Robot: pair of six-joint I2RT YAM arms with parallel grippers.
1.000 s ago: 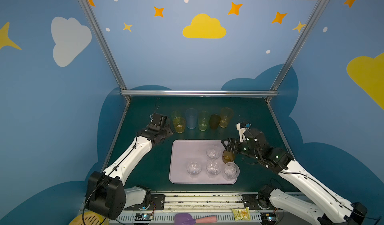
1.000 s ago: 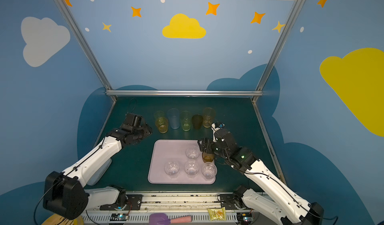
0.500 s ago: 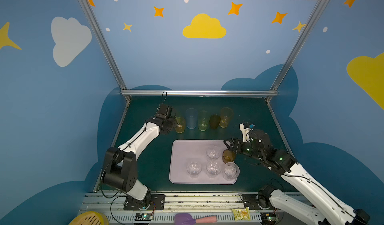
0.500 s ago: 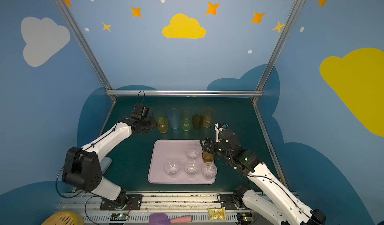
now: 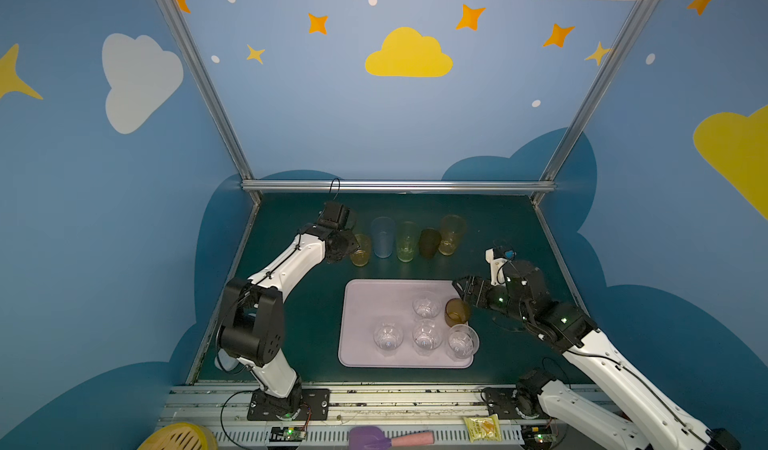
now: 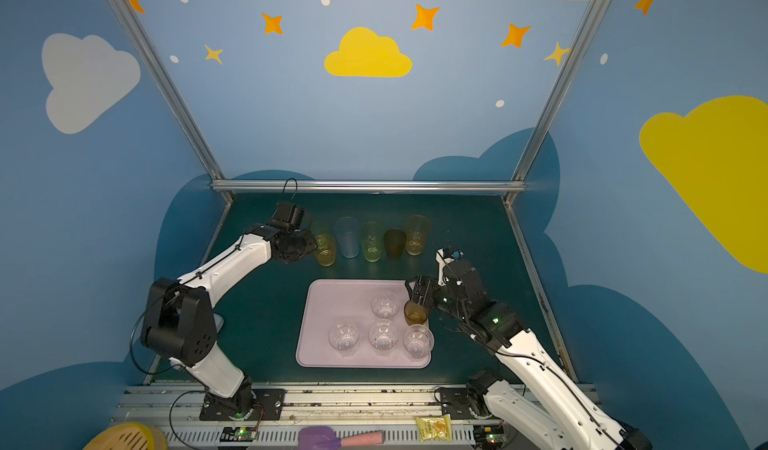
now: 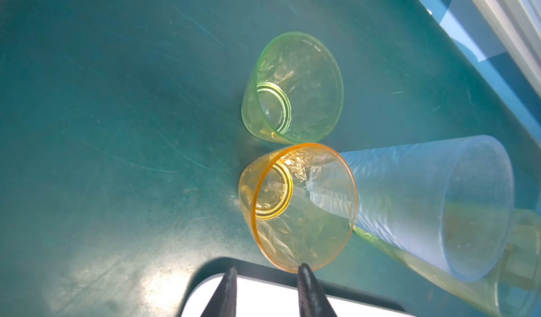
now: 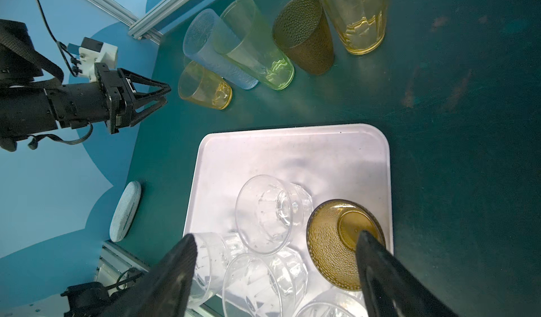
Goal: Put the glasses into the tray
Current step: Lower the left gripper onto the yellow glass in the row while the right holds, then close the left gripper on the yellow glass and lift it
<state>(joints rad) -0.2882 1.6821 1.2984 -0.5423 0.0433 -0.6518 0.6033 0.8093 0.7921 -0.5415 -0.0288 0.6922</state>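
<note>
Left gripper [image 7: 268, 270] hangs with its jaws part-way apart, clamped on nothing. One fingertip [image 7: 306, 280] sits at the near rim of the short amber tumbler [image 7: 295, 207]; whether it touches, I cannot tell. That tumbler stands on the dark green table [image 7: 117, 125], at the left end of the back row, just beside the tall blue tumbler [image 7: 424, 207] and near the short green tumbler [image 7: 292, 90].

The step in hand looks to be picking up the amber one. It should go best with one finger inside the rim and one outside, a soft squeeze on the thin wall, then a straight lift before any sideways travel, so neither neighbour gets knocked.

Right gripper [image 8: 275, 235] gapes wide and holds nothing over the right edge of the pink-lilac tray [image 8: 263, 154]. The short brown tumbler [image 8: 336, 242] stands free there beside four clear faceted tumblers [image 8: 272, 213].

Only the left wrist view shows the short green tumbler plainly. The right wrist view gives the left gripper side-on at rim height, seemingly just short of the amber wall. Both top views show that the tray's back-left corner is bare, the likeliest place to set the amber tumbler down.
</note>
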